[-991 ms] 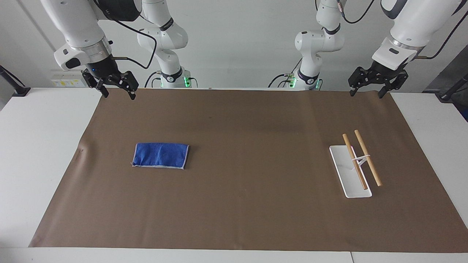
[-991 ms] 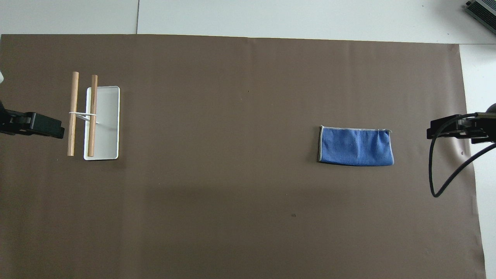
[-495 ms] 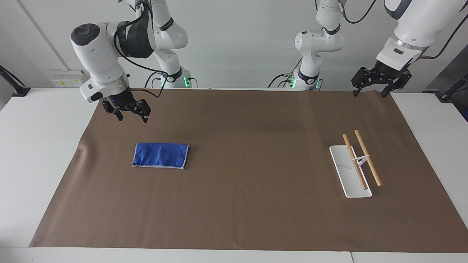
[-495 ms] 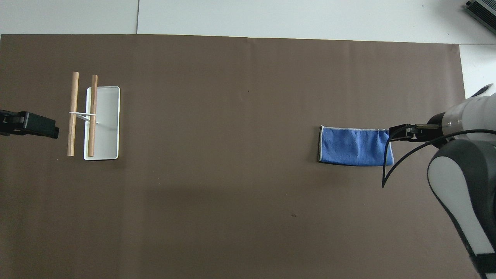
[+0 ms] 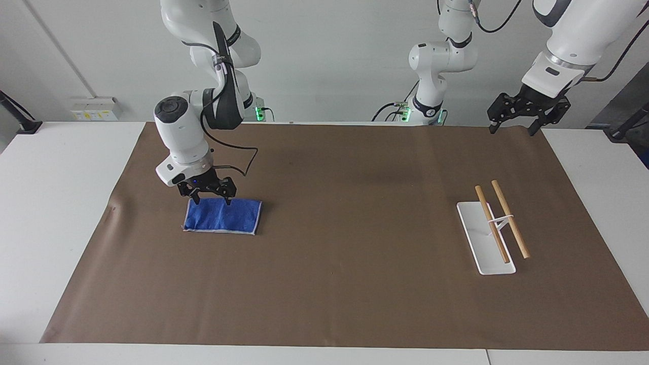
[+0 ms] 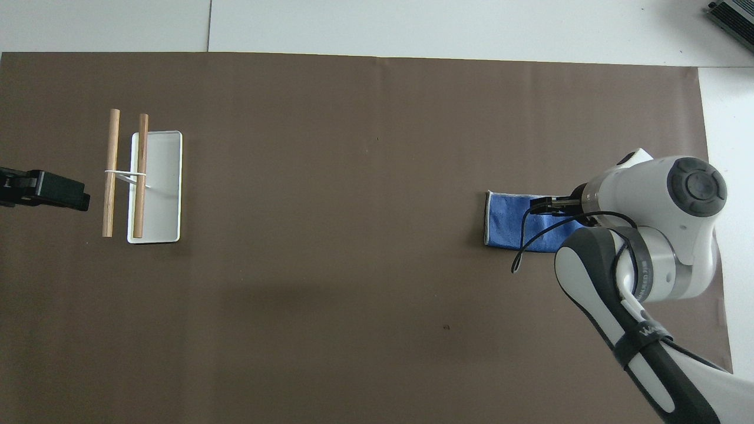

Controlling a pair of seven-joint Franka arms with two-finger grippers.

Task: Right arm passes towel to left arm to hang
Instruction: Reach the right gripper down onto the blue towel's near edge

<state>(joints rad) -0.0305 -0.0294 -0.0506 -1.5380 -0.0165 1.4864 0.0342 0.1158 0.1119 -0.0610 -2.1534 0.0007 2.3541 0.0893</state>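
Observation:
The blue towel (image 5: 223,217) lies flat on the brown mat toward the right arm's end of the table; it also shows in the overhead view (image 6: 505,227). My right gripper (image 5: 209,198) is open and low over the towel, fingers pointing down. I cannot tell whether it touches the cloth. In the overhead view the right arm covers part of the towel. My left gripper (image 5: 511,131) is open and empty, waiting in the air over the mat's edge at the left arm's end; its tip shows in the overhead view (image 6: 59,197).
A white tray (image 5: 476,228) with two wooden rods (image 5: 509,219) raised over it stands toward the left arm's end; it shows in the overhead view too (image 6: 165,188). The brown mat (image 5: 355,228) covers most of the white table.
My right arm has swung in from the mat's edge and come down, so its gripper is now low over the towel. The left gripper has barely moved. The towel has not moved.

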